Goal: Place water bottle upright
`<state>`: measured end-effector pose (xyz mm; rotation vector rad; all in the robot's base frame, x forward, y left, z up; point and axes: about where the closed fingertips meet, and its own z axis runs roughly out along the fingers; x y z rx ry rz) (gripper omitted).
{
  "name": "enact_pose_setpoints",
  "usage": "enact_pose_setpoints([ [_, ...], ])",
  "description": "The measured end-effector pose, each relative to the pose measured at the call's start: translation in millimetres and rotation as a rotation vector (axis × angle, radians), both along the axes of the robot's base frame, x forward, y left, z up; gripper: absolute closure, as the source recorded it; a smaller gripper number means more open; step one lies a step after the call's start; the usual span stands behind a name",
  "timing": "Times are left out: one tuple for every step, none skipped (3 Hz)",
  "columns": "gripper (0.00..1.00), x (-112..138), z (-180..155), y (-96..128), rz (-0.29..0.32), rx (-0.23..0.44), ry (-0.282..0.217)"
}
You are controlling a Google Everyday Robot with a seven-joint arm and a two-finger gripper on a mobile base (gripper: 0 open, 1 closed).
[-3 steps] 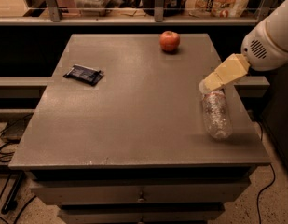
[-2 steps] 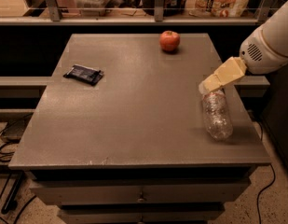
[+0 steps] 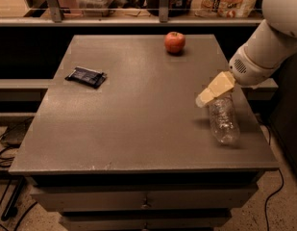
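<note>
Three things are on the flat grey table (image 3: 129,129): a round red apple (image 3: 175,42) at the far side, a flat dark shiny packet (image 3: 85,76) on the left, and a small clear ribbed plastic water bottle (image 3: 224,124) near the right edge. The robot's pale yellow gripper (image 3: 210,94) is at the far end of the water bottle, open over its neck, so the cap is hidden. The round base of the bottle points to the near side. The bottle is not upright yet. It is hard to tell if it lies flat or is tipped up a bit.

To do this step well, the gripper should probably swing the neck up slowly, until the base is flat on the table. It should let go only when the bottle stands straight. The bottle is close to the right edge, so it would be safer to set it down a bit more to the left.

The bottle looks thin, light and smooth, with bumpy rings. It could slip, squash or roll away. The table looks hard and a little rough.
</note>
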<state>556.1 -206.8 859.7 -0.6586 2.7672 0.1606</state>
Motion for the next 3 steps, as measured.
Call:
enact_pose_setpoints([
  [0.00, 5, -16, 5, 0.004, -0.010, 0.039],
  [0.18, 7, -23, 14, 0.024, -0.065, 0.052],
  [0.41, 7, -24, 20, 0.044, -0.121, 0.053],
])
